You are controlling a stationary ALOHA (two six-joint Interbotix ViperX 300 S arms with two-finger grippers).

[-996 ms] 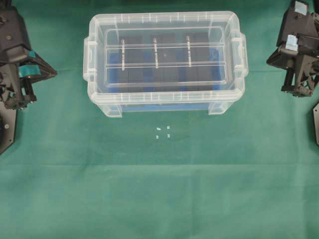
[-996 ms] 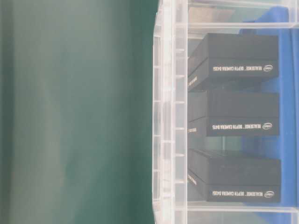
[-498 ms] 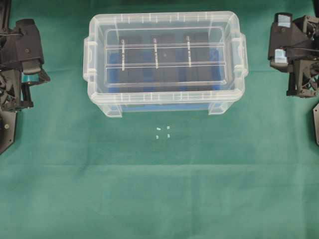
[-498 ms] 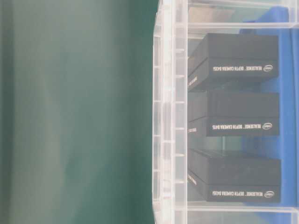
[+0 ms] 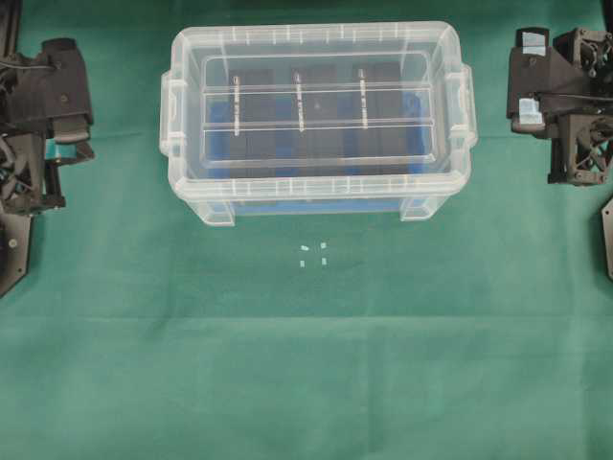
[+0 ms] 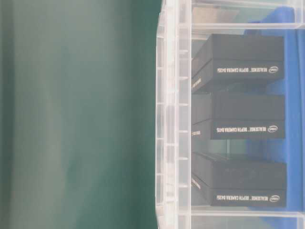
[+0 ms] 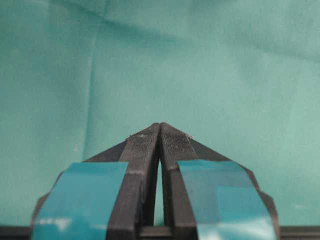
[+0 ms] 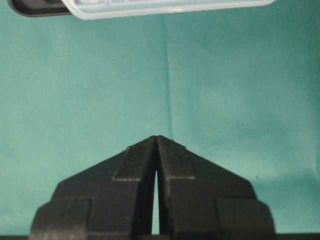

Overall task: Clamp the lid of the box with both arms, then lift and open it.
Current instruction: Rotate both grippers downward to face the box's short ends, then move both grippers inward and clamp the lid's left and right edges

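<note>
The clear box [image 5: 316, 196] stands at the back middle of the green cloth, with the ridged clear lid [image 5: 316, 107] seated on it. Black blocks [image 6: 238, 114] and a blue liner [image 6: 293, 143] show through the wall in the table-level view. My left arm [image 5: 48, 105] hangs at the left edge, well clear of the box. Its left gripper [image 7: 159, 126] is shut over bare cloth, holding nothing. My right arm [image 5: 560, 96] is off the box's right end. Its right gripper [image 8: 156, 137] is shut and empty, with the box's rim [image 8: 165, 7] at the top of that view.
A few small white marks [image 5: 313, 254] lie on the cloth just in front of the box. Black base plates sit at the left edge [image 5: 11, 249] and the right edge [image 5: 607, 235]. Green cloth [image 5: 306, 364] covers the whole front half.
The left wrist has swung from pointing right toward the box to pointing down at the cloth. The right wrist has turned likewise and shifted slightly left toward the box. The box has not moved.
</note>
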